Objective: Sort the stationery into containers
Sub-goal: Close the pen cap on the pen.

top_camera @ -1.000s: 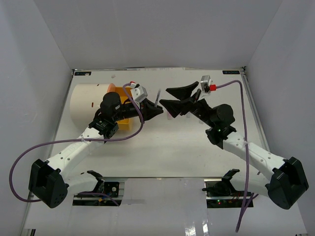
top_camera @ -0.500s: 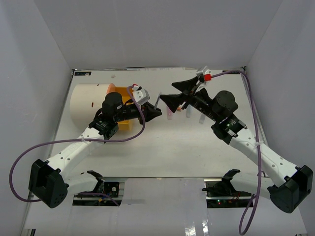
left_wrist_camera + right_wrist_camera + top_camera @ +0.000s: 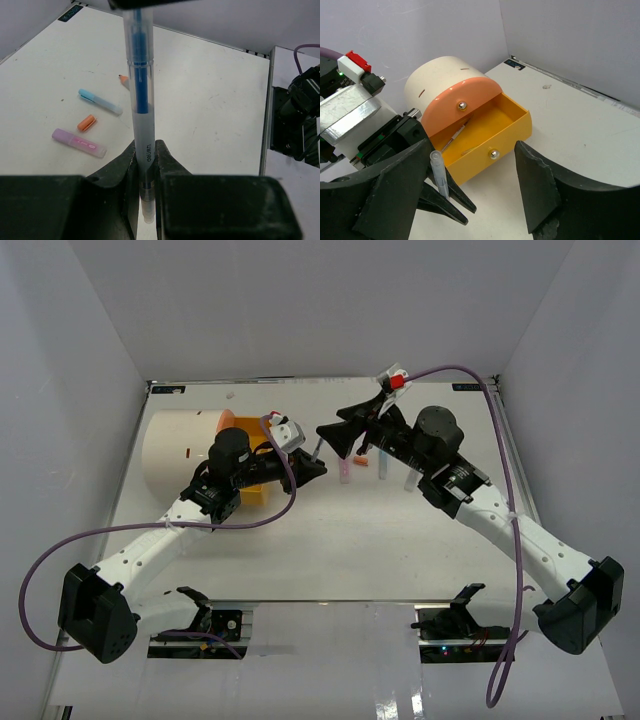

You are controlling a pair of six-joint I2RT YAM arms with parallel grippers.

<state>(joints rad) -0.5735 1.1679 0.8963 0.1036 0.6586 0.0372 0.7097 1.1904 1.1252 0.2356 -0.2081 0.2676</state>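
Left gripper (image 3: 145,165) clamps the blue pen (image 3: 140,85) low, axis upright; its free top appears to sit, untouched, between the wide-spread, empty right gripper (image 3: 474,150), just to the right.

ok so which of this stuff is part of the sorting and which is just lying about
Job: pen, clamped in left gripper; blue marker; orange cap; pink marker; open drawer; drum.
Not job: purple cable, part of the rig.
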